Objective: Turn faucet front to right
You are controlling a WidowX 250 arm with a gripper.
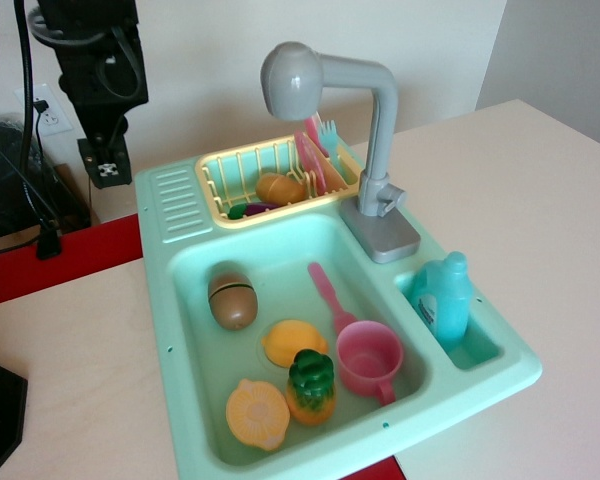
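Note:
The grey toy faucet (380,150) stands upright on its rectangular grey base at the back right of the mint green sink (190,420). Its bent arm reaches left and ends in a round head (287,80) above the yellow dish rack. My black gripper (104,166) hangs at the far left, behind the sink's back left corner and well apart from the faucet. Its fingertips look close together with nothing between them.
The basin holds a brown kiwi half (231,300), orange fruit pieces (294,342), a pineapple toy (309,385), a pink cup (370,358) and a pink spoon (329,295). A yellow dish rack (270,180) holds plates and food. A blue bottle (445,297) stands in the right slot. Black cables hang at left.

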